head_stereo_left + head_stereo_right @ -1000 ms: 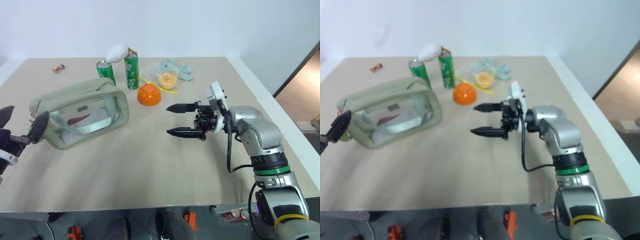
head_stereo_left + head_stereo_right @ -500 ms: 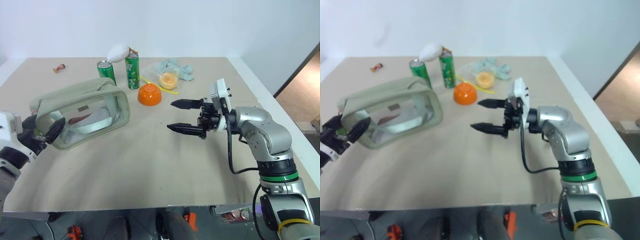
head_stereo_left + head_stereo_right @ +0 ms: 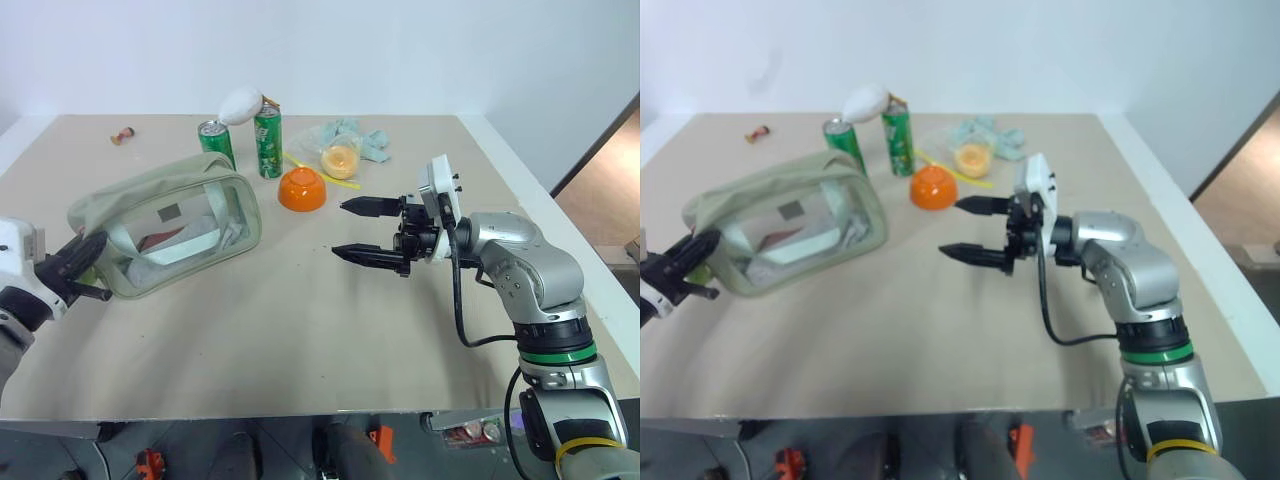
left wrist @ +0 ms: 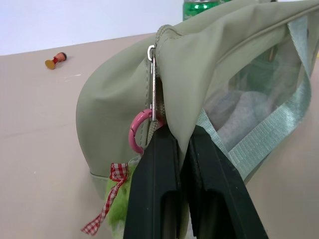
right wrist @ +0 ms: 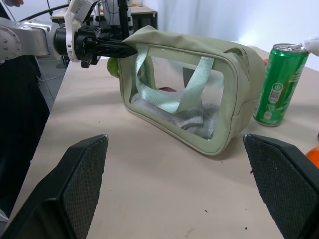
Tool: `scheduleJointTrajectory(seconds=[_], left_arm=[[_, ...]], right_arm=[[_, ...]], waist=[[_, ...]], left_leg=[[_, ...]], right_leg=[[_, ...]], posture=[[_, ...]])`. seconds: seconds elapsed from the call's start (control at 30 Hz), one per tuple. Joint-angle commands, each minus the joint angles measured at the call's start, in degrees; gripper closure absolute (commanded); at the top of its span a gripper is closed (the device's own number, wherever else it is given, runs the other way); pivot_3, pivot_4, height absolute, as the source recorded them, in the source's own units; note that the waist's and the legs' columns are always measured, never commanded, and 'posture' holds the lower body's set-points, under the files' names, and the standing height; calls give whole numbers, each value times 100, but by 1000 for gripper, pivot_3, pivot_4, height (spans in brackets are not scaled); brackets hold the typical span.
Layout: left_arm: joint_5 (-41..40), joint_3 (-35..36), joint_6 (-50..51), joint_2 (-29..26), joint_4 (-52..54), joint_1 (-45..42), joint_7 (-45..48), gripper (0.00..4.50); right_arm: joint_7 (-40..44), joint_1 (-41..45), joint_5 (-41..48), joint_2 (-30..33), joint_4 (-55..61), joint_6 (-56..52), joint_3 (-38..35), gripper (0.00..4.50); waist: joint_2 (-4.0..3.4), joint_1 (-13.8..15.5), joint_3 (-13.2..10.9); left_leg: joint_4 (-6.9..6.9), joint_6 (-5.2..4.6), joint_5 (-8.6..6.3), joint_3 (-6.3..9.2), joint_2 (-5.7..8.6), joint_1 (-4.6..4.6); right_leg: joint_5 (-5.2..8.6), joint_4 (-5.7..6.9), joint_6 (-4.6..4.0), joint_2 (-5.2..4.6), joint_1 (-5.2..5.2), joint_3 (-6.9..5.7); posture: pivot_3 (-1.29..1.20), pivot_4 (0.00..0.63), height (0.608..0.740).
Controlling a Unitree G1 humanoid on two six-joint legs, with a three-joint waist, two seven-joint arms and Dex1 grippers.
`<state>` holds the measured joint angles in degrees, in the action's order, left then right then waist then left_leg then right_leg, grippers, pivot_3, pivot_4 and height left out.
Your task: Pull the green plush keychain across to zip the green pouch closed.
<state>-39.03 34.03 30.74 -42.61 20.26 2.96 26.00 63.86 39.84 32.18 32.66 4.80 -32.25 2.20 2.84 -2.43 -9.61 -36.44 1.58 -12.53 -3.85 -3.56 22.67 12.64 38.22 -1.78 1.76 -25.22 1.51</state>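
The green pouch [image 3: 170, 215] lies on its side at the table's left, its clear window facing me. My left gripper [image 3: 97, 244] is shut on the fabric edge at the pouch's left end [image 4: 169, 64]. The green plush keychain [image 4: 117, 206] hangs just below that end on a pink clip [image 4: 135, 132], beside a red checked ribbon. It is beside the left fingers [image 4: 154, 189], not between them. The keychain [image 5: 113, 67] also shows under the left gripper in the right wrist view. My right gripper [image 3: 340, 229] hovers open over mid-table, pointing at the pouch from well to its right.
Two green cans [image 3: 267, 140] stand behind the pouch, with a white object [image 3: 240, 103] on top of them. An orange bowl [image 3: 300, 190] sits between the pouch and the right gripper. A crumpled wrapper and a yellow cup [image 3: 338, 158] lie further back. A small red item [image 3: 124, 135] is at the far left.
The left gripper moved in to the pouch's left end and went from wide open to shut on it. The right gripper stayed where it was, open.
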Motion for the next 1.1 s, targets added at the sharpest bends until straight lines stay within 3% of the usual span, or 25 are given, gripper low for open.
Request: scheduleJointTrajectory(seconds=[0.03, 0.27, 0.67, 0.8, 1.1], left_arm=[[199, 149, -304, -214, -78, 10, 398, 4450], [-512, 259, -408, -177, 514, -41, 1253, 4450], [-824, -1307, -105, 19, 1101, -1116, 1394, 4450], [-328, -2030, -330, 187, 841, -1313, 1649, 4450], [341, -2533, -807, 519, 68, -1926, 1849, 4450]], right_arm=[[22, 202, -3, -11, 59, 151, -56, 0], [-38, 336, -121, -32, -132, 398, -150, 0], [6, 331, -309, 424, -553, 720, -408, 0], [-94, 138, -290, 744, -464, 654, -669, 0], [-419, -525, -51, 870, 271, 270, -921, 0]], waist=[[0, 0, 0], [0, 0, 0], [0, 45, -1], [-2, 67, -2], [-3, 64, -2]], left_leg=[[0, 0, 0, 0, -1, 0], [0, 0, 0, 0, 2, 12], [-3, 0, 0, 2, 6, 26], [-3, 0, 0, 2, 10, 27], [-9, -1, 2, 5, 16, 26]], right_leg=[[0, 0, 0, 1, 0, -1], [1, -2, 0, -4, -7, -3], [2, -5, 5, -1, -10, -6], [3, -5, 5, 0, -10, -8], [1, -1, 3, 8, -8, -14]], posture=[[0, 150, 740], [0, 150, 740], [0, 150, 740], [0, 150, 740], [0, 150, 740]])
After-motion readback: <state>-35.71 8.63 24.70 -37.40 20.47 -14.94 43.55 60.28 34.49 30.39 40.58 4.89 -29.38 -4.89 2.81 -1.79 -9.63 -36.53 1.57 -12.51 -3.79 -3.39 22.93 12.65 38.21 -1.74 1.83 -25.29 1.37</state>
